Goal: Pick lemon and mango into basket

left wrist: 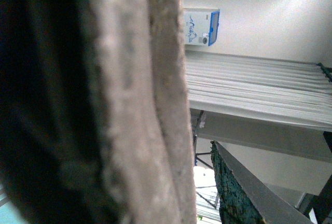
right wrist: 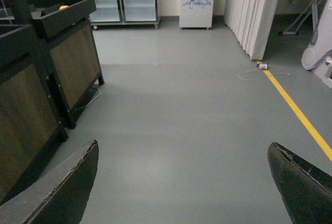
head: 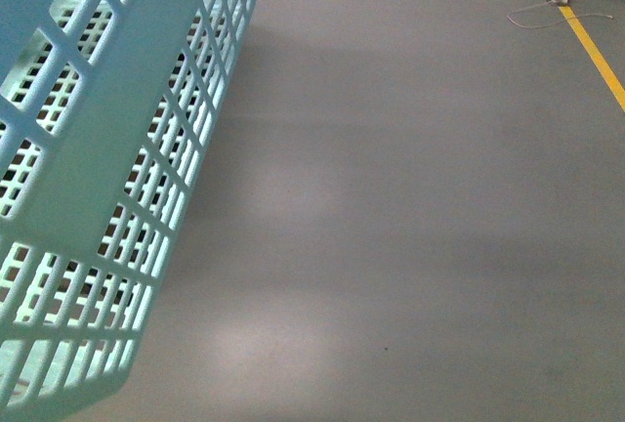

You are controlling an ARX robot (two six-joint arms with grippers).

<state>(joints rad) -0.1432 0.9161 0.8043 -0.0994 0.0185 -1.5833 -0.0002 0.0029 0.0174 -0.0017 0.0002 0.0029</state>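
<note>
Front view: basket (head: 107,148) close left; right wrist view: gripper (right wrist: 182,147) agape.

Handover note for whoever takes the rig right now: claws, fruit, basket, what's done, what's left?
Right claw: open, empty, over grey floor.
Left claw: one finger shows beside a blurred brown surface; open or shut unclear.
Basket: close on the left in the front view; contents unreadable.
Lemon, mango: not in view.
Done: nothing confirmed. Left: find both fruits, place them in the basket.
</note>
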